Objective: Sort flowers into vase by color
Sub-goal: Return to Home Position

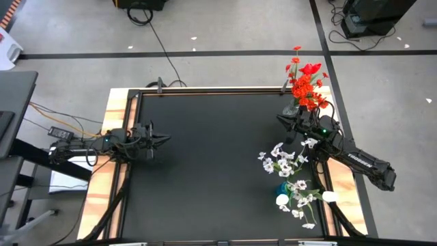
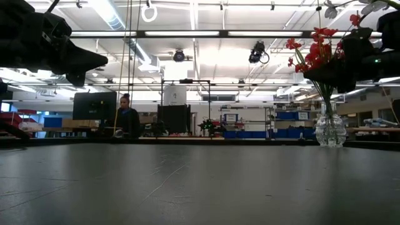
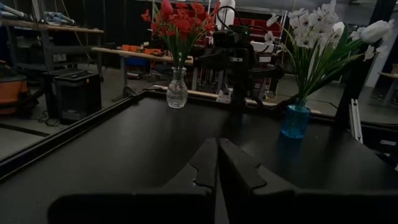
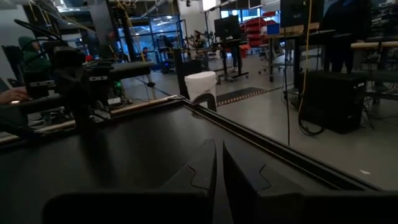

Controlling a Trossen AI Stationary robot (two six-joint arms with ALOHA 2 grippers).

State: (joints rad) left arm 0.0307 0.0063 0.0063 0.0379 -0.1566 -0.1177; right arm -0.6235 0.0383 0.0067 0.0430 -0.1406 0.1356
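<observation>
Red flowers [image 1: 305, 83] stand upright in a clear glass vase [image 3: 177, 92] at the table's far right corner, also seen in the low view [image 2: 329, 128]. White flowers [image 1: 289, 169] stand in a blue vase [image 3: 295, 120] at the near right. My left gripper [image 3: 217, 155] is shut and empty, and hangs level over the table's left side [image 1: 167, 139]. My right gripper [image 4: 219, 158] is shut and empty too. It hangs level at the right [image 1: 278, 118], just beside the red flowers and above the white ones.
A raised frame rail [image 1: 205, 89] runs round the black table top [image 1: 212, 157]. The wide middle between the arms holds nothing. Cables [image 1: 61, 123] lie beyond the left edge. A person [image 2: 127, 119] stands in the room beyond the far edge.
</observation>
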